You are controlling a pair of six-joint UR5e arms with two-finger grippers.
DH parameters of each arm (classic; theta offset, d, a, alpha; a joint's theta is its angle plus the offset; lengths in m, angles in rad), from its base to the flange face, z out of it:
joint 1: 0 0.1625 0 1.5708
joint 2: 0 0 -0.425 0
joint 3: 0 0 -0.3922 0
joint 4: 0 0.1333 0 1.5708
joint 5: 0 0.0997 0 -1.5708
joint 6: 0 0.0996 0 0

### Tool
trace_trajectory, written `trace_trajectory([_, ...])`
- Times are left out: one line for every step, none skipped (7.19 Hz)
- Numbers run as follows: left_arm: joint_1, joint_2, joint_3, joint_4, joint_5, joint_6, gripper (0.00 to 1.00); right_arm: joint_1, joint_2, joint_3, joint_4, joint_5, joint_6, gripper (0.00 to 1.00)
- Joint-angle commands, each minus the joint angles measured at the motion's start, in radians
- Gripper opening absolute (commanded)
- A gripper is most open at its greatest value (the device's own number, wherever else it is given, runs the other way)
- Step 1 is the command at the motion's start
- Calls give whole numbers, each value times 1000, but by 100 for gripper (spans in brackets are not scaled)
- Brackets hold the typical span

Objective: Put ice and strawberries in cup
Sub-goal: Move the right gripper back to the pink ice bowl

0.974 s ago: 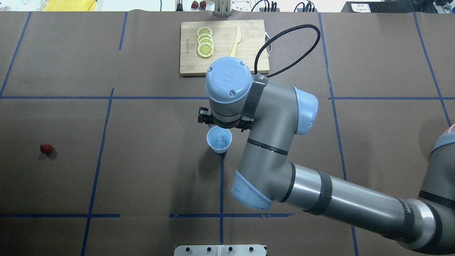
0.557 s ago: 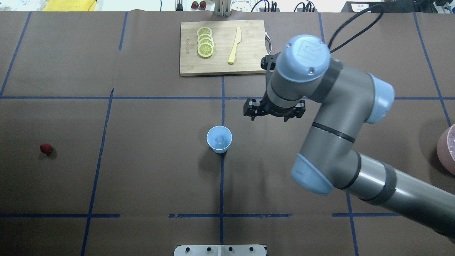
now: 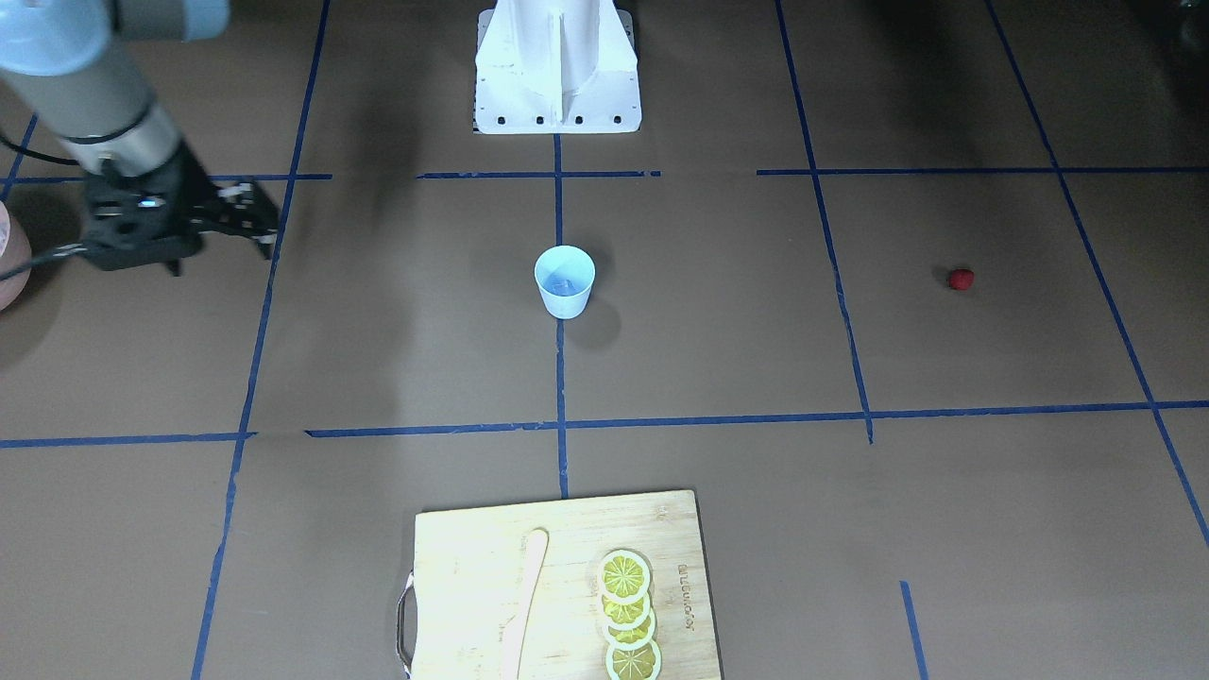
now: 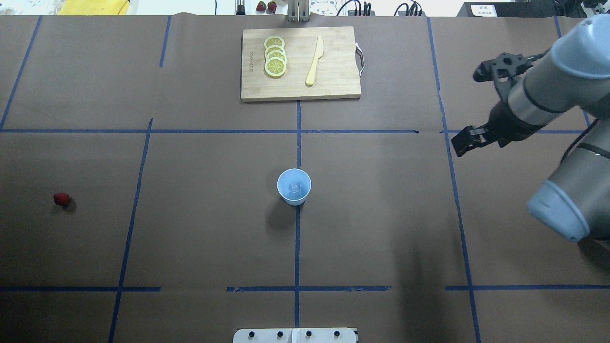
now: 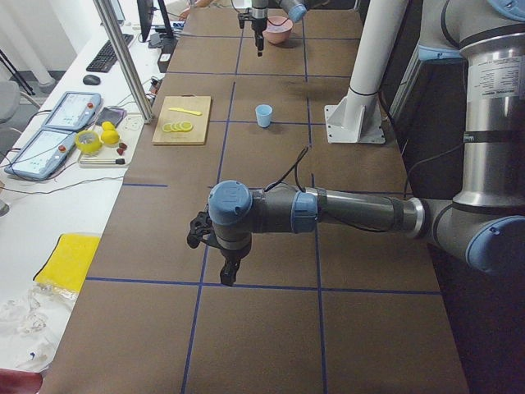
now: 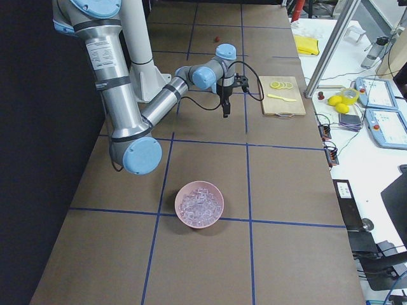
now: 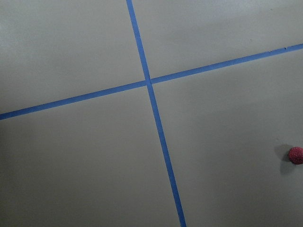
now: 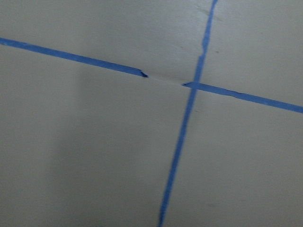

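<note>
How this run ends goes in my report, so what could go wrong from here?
1. The strawberry is tiny and roundish, and sits at the very edge of the left wrist view; the left gripper seems not centred over it, so a grasp may miss or roll it away.
2. The cup stands free with ice inside, far from the strawberry; its small mouth leaves little margin, and a low approach could tip it.
</note>
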Motion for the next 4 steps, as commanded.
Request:
trace_trajectory([1,0,-2,0,0,0,100,173,-136,9,-1,83,-264,100])
trace_trajectory([0,0,-2,0,0,0,100,231,-202,9,1,123,-358,100])
trace_trajectory([0,0,-6,0,0,0,100,289,-256,-1,1,152,-459,100])
trace_trajectory([0,0,-8,0,0,0,100,317,-302,-2,1,161,-511,100])
